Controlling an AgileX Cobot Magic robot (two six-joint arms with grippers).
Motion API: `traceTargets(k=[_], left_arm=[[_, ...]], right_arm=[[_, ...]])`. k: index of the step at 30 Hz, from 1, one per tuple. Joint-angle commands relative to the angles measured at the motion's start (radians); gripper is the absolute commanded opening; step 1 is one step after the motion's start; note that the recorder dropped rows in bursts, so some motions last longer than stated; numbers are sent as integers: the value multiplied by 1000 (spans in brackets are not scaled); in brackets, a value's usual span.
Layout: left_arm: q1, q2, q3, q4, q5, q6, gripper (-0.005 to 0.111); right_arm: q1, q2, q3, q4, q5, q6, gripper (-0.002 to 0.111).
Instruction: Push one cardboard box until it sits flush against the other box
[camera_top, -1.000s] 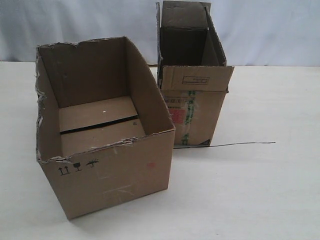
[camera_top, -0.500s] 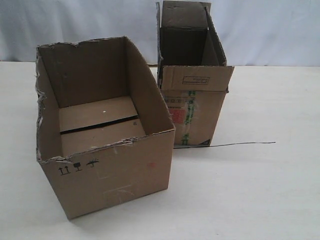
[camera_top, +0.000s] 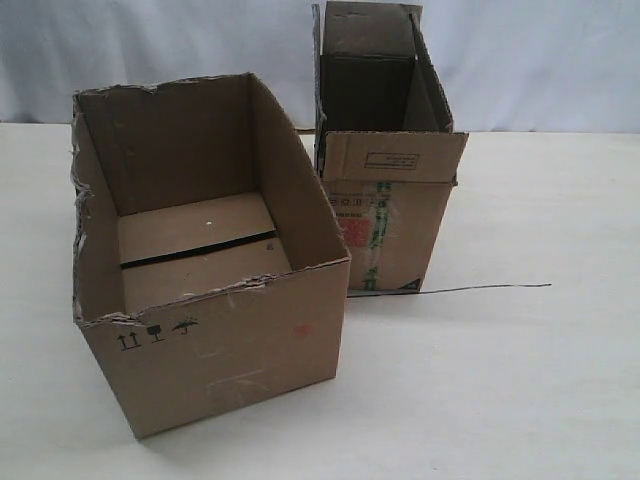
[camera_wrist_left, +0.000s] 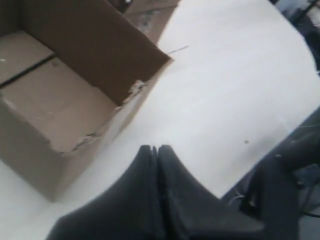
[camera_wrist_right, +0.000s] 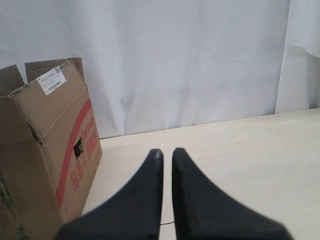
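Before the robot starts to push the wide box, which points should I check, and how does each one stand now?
1. Boxes flush: not ok; the cardboard box stands at an angle to the other box.
2. Both boxes upright: ok.
3. Left gripper closed and empty: ok.
4. Left gripper touching the cardboard box: not ok; it is apart from it.
5. Right gripper empty: ok; there is a thin slit between its fingers.
6. Thin wire beside the other box, risk of snagging: cannot tell.
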Motion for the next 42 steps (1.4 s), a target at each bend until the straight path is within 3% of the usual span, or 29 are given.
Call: traceTargets(k=[1,5,10,16,27,31,40,42], left_arm=[[0,-9,97,-243,-9,102,0],[0,-9,177,-322,-9,194,0],[0,-5,196,-249,-51,242,0],[0,90,112,18,-9,239,0],[-2,179,-90,89,-9,343,0],[-87,179,-91,117,-9,314,0],[-366,182,-89,140,-9,211,0],[-424,197,-89,112,-67,211,0]], right_arm=[[-2,-3,3,2,-9,4,5],[-2,-3,3,2,-9,4,5],[-2,-3,3,2,-9,4,5],[-2,-3,3,2,-9,4,5],[-2,-3,3,2,-9,4,5],[-2,-3,3,2,-9,4,5],[-2,-3,3,2,-9,4,5],[-2,-3,3,2,-9,4,5]])
